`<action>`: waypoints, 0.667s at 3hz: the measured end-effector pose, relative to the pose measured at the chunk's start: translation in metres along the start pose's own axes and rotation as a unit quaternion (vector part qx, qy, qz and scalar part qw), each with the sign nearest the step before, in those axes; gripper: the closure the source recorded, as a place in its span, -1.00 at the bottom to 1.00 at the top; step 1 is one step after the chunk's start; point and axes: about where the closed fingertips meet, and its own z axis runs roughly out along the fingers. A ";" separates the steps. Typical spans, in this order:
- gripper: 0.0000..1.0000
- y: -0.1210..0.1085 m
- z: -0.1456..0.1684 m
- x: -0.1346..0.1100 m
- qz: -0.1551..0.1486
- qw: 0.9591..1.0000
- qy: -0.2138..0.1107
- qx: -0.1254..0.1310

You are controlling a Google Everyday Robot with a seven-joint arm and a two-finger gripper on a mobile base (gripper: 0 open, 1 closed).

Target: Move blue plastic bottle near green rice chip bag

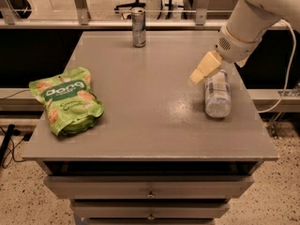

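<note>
Matt grey table (154,125) is showing a faint sheen; glossy bag (68,102) is crinkling; clear plastic bottle (217,95) and metal can (138,27) are glinting; smooth cream gripper (199,74) is hanging just beside the bottle.

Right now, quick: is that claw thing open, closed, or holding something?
Gripper: open; it hangs by the upper left end of the blue plastic bottle, which lies on its side.

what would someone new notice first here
The bright green rice chip bag lying at the left edge of the table stands out first. Opposite it, the blue plastic bottle lies on its side near the right edge, with the arm's tan tool by its far end.
</note>
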 end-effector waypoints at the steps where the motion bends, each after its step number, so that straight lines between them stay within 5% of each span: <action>1: -1.00 0.008 0.016 0.003 0.044 0.999 0.007 0.006; 2: -1.00 0.010 0.027 0.007 0.057 0.998 0.014 0.017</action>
